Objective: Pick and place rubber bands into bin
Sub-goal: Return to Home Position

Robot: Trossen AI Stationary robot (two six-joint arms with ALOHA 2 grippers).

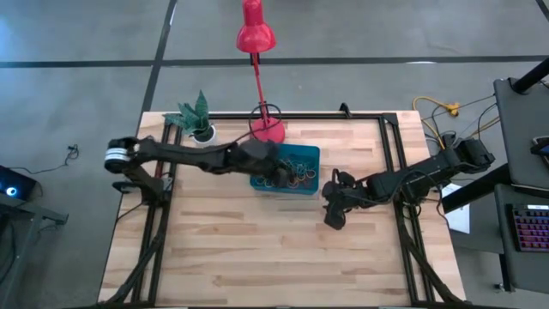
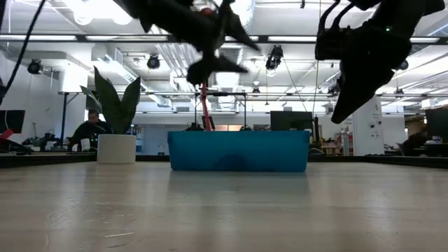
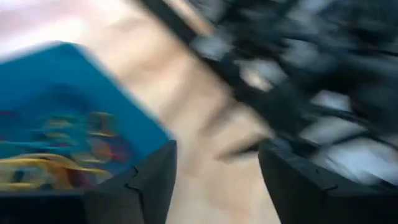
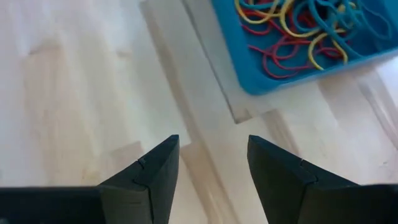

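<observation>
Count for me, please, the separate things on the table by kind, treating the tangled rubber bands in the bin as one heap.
Teal bin: 1
Heap of rubber bands: 1
Red lamp: 1
Potted plant: 1
Total: 4

- No word, number, label or brand mark can be read in any view.
- The bin (image 2: 238, 150) turns a plain teal wall to the low view, with no lettering on it.
- The keyboard (image 1: 529, 228), beyond the tabletop's right edge, has key legends too small to tell.
</observation>
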